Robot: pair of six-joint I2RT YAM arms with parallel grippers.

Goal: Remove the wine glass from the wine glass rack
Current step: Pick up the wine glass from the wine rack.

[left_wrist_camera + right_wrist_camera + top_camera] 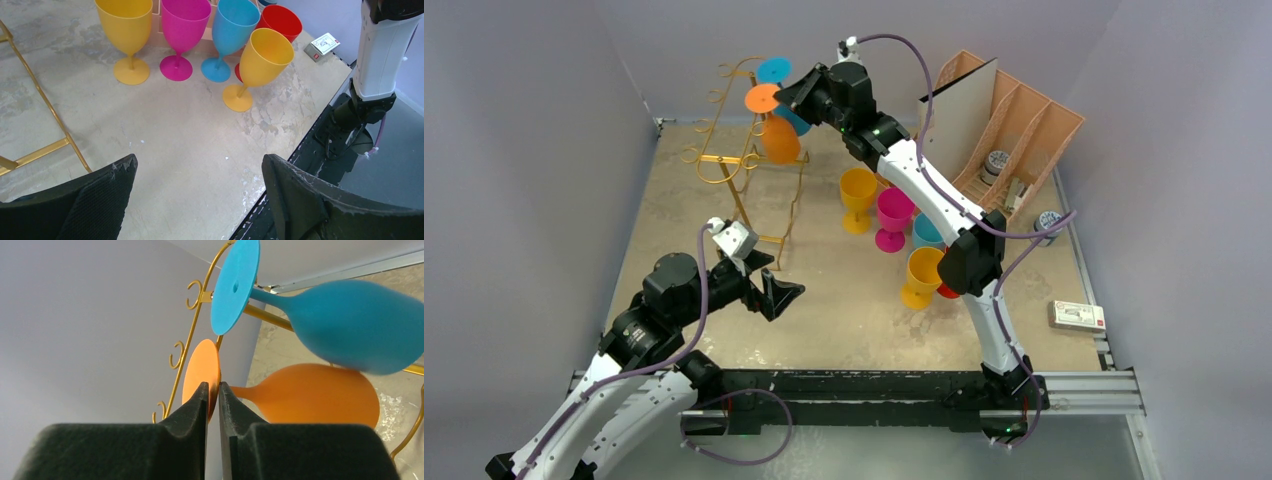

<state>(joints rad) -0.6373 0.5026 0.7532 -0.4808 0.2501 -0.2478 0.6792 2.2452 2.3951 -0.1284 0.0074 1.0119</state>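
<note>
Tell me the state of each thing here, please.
wine glass rack: upright on the table.
orange wine glass: hangs upside down on the rack, foot gripped.
blue wine glass: hangs upside down on the rack, untouched.
right gripper: shut on the orange wine glass's foot.
left gripper: open, empty.
five standing glasses: upright on the table.

On the mottled tabletop [844,310] five goblets stand upright in a cluster: a yellow goblet [125,20], a pink goblet [184,20], a blue goblet [232,25], a red goblet [280,20] and, just in front of it, a second yellow goblet [262,55]. Behind them sits a peach slotted organiser [1034,125] with a white board [959,110] against its side and a small round tin [996,162] in one slot. A small box [1076,316] lies near the right edge, well apart.
</note>
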